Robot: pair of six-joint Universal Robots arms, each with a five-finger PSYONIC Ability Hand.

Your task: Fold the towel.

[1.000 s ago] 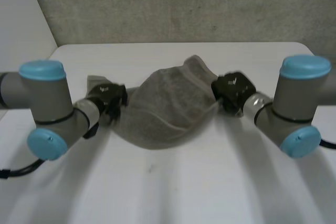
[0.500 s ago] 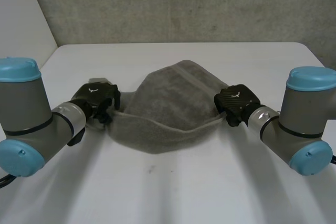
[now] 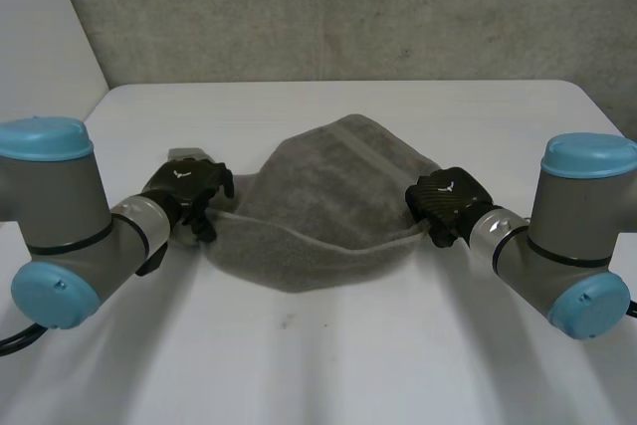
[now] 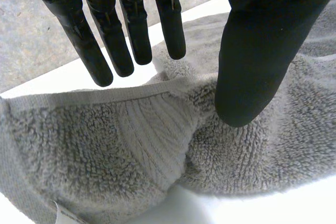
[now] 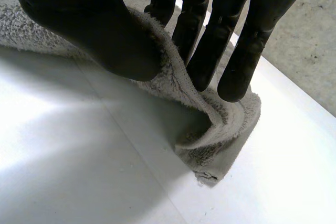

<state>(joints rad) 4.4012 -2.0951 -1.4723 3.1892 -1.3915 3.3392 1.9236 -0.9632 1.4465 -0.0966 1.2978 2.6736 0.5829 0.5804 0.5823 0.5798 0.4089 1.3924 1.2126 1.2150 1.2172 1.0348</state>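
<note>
The white bench (image 3: 318, 365) carries the grey towel (image 3: 318, 206) at its centre. The towel is bunched: its 12 o'clock part is mounded and its 6 o'clock edge sags to the bench. The left arm (image 3: 60, 236) enters from 8 o'clock, the right arm (image 3: 582, 246) from 4 o'clock.

The left hand (image 3: 184, 186) is at the towel's 9 o'clock end and the right hand (image 3: 445, 203) at its 3 o'clock end.

- Left hand: the fingers (image 4: 126, 35) are straight behind the hemmed edge. The thumb (image 4: 257, 51) presses on the pile in front, so the towel is pinched between them.
- Right hand: the fingers (image 5: 210, 35) are straight on one face of the edge, with the thumb (image 5: 89, 30) on the other face. The towel is pinched, and its corner lies on the bench just beyond the fingertips.
</note>
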